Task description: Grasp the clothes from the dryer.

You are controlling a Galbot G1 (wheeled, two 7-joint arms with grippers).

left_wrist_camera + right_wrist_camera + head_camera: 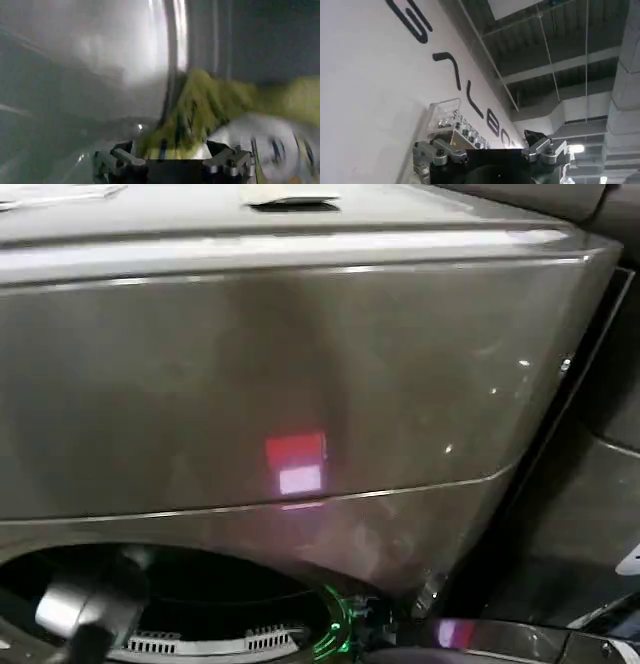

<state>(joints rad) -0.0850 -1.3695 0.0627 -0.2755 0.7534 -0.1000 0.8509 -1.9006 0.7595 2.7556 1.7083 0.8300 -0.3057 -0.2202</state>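
The dryer (300, 364) is a bronze-grey machine with a red-pink light (296, 462) on its front. My left arm (85, 609) reaches into its dark porthole (200, 604). Inside the drum, the clothes (210, 100), a yellow-green piece with a white-grey print, are heaped right in front of my left gripper (170, 150). Its jaws stand apart, open, with the near edge of the fabric lying between them. My right gripper (490, 145) is parked away from the machine, open and holding nothing, facing a white wall.
The grey drum wall (75, 75) curves round behind the clothes. A green light (335, 634) glows at the porthole's rim, with the grey-rimmed door (500, 639) swung out beside it. White items (290, 194) lie on the dryer's top. The white wall (370, 75) carries dark lettering.
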